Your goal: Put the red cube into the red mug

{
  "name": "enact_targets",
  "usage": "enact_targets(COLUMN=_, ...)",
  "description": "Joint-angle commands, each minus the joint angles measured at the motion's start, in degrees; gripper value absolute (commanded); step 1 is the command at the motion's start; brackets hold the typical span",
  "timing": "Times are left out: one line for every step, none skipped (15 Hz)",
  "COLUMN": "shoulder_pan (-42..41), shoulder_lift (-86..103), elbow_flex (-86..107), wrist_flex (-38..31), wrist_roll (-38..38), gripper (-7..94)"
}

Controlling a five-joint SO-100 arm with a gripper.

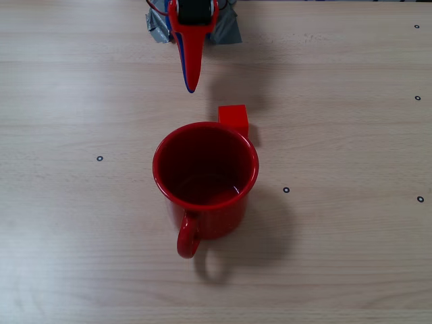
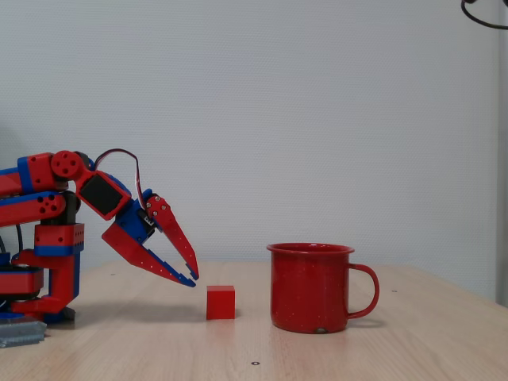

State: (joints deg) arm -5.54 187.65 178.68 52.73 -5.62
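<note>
End effector (image 2: 193, 277) beside matte cube (image 2: 221, 302)

Open air is seen between the gripper (image 2: 193, 277) and the red cube (image 2: 221, 302), which rests on the table (image 1: 337, 256) just ahead of and below the closed jaws. Nothing is found between the jaws. Directly beyond the cube, the way is blocked by the red mug (image 1: 205, 177), with a small gap between them. Bare tabletop is left on both sides of the jaws.
</note>
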Motion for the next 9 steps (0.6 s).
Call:
enact_targets(shoulder_pan=0.97, shoulder_lift=3.34, elbow_flex=2.90, wrist_flex=-0.88, wrist_roll=5.27, gripper=0)
enact_targets(shoulder_pan=0.97, shoulder_lift=3.34, elbow_flex=3.08, wrist_flex=-1.41, wrist_roll=5.80, gripper=0)
enact_targets(shoulder_pan=0.97, shoulder_lift=3.34, elbow_flex=3.16, wrist_flex=-1.58, wrist_roll=5.89, gripper=0)
enact_targets(shoulder_pan=0.97, shoulder_lift=3.34, elbow_flex=3.16, wrist_flex=-1.67, wrist_roll=5.71, gripper=0)
enact_targets(shoulder_pan=0.97, shoulder_lift=3.34, elbow_flex=3.16, wrist_flex=-1.67, wrist_roll=5.63, gripper=0)
enact_targets(shoulder_pan=0.88, shoulder_lift=3.34, elbow_flex=3.25, wrist_flex=-1.93, wrist_roll=5.80, gripper=0)
enact_targets(shoulder_pan=0.62, shoulder_lift=3.34, elbow_flex=3.25, wrist_flex=-1.93, wrist_roll=5.71, gripper=0)
enact_targets(shoulder_pan=0.62, shoulder_lift=3.34, elbow_flex=3.25, wrist_flex=-1.93, wrist_roll=5.71, gripper=0)
enact_targets(shoulder_pan=0.62, shoulder_lift=3.34, elbow_flex=3.25, wrist_flex=-1.93, wrist_roll=5.71, gripper=0)
